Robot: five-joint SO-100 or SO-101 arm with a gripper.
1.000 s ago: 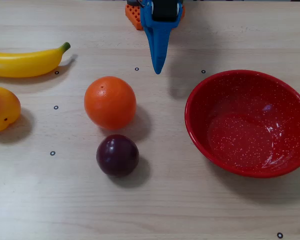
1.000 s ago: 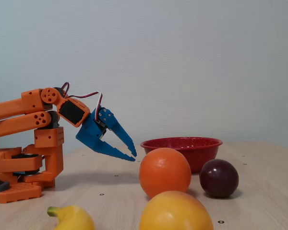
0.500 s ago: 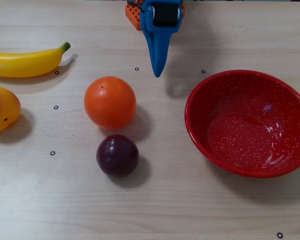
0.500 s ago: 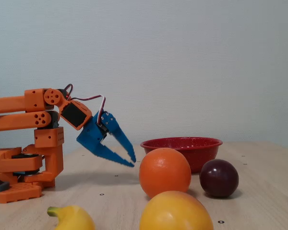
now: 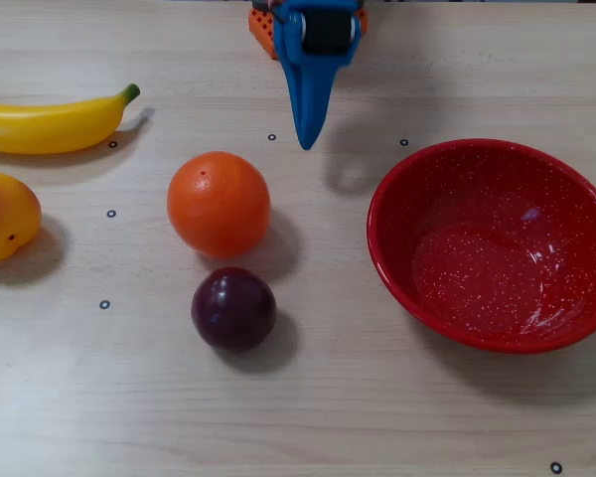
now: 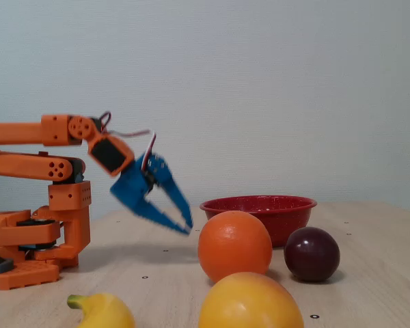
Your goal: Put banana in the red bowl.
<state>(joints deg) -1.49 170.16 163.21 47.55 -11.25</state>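
The arm has lifted slightly over the past second, its blue hand [image 6: 184, 221] now hanging a little higher above the worktop [image 5: 377, 417], its two fingers closed and holding nothing. In the overhead view the banana [image 5: 55, 124] lies untouched at the far left, well apart from the hand [image 5: 305, 139], while the red bowl [image 5: 397, 268] sits empty on the right. An orange [image 5: 219, 203], a plum [image 5: 233, 308] and a yellow-orange fruit [image 5: 2, 216] lie between and nearby. To do this well, the hand should probably swing left, open, come down across the banana's middle and close squarely.
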